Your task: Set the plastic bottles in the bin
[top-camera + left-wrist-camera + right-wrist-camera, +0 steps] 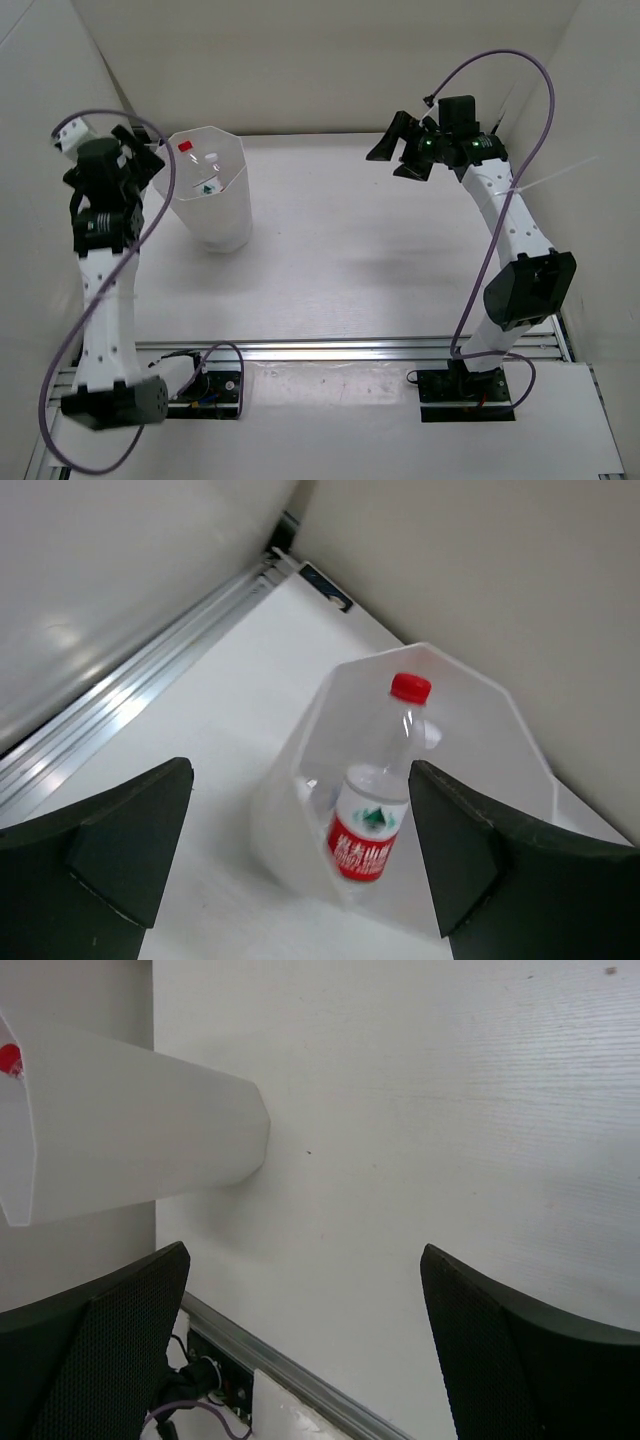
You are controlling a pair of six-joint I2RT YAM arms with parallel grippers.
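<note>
Left fingers (298, 780) are spread wide and empty, up and to the left of the bin (285, 820), which stands far left on the tabletop (350, 240). Off to their right the red-capped bottle (375, 815) is inside, long axis upright, cap near the rim. Right fingers (305, 1260), also spread and empty, hover far right, well apart. No bottle shows outside the bin, and there is open room rightward for lifting away.

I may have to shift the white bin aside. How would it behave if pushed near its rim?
Probably tippy: the bin is tall and narrows toward its base, so a high push may topple rather than slide it. Likely light and a bit flexible, as its walls look thin and translucent. The red-capped bottle inside probably adds little ballast.
</note>
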